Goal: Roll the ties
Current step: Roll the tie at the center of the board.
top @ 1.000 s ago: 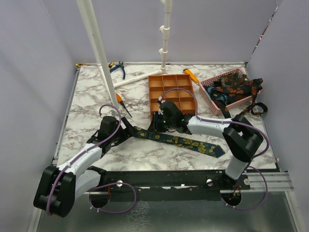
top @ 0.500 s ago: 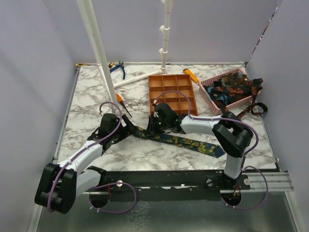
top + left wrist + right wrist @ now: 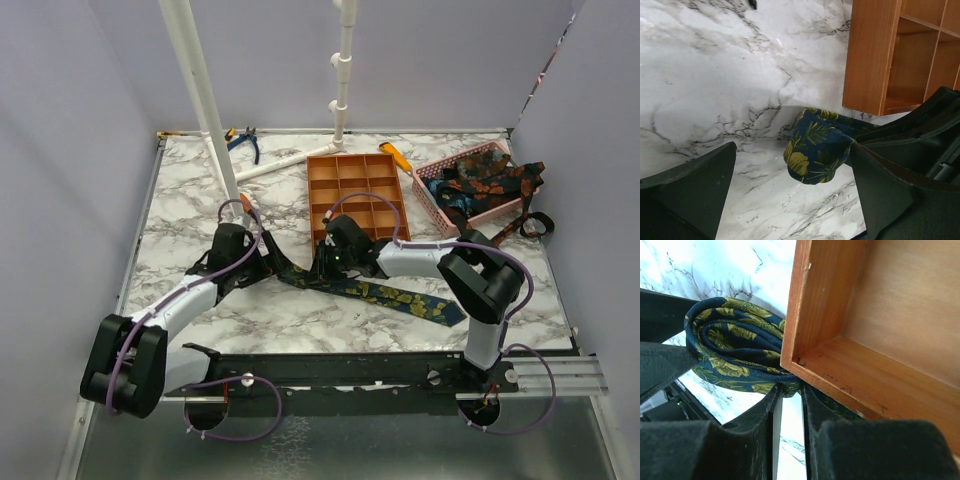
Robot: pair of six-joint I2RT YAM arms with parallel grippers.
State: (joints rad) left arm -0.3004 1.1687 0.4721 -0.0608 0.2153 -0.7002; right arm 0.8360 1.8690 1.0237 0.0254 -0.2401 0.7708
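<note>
A navy tie with yellow-gold leaf print (image 3: pixel 400 297) lies across the marble table, its left end wound into a small roll (image 3: pixel 298 272). My right gripper (image 3: pixel 318 266) is shut on the roll's outer layer (image 3: pixel 735 347) right at the corner of the orange tray; its fingertips (image 3: pixel 771 405) pinch the fabric. My left gripper (image 3: pixel 272 262) is open, its jaws wide apart on either side of the roll (image 3: pixel 815 150), which touches the right finger (image 3: pixel 890 185). More ties (image 3: pixel 485 180) are heaped in the pink basket.
The orange compartment tray (image 3: pixel 355 165) stands just behind the roll, its corner (image 3: pixel 790 357) against the fabric. The pink basket (image 3: pixel 432 195) is at the back right. White pipe stand (image 3: pixel 200 100), blue pliers (image 3: pixel 243 140) and an orange screwdriver (image 3: pixel 250 210) are at the back left.
My right gripper has come down at the tie's rolled end. My left gripper has barely moved, opening slightly wider.
</note>
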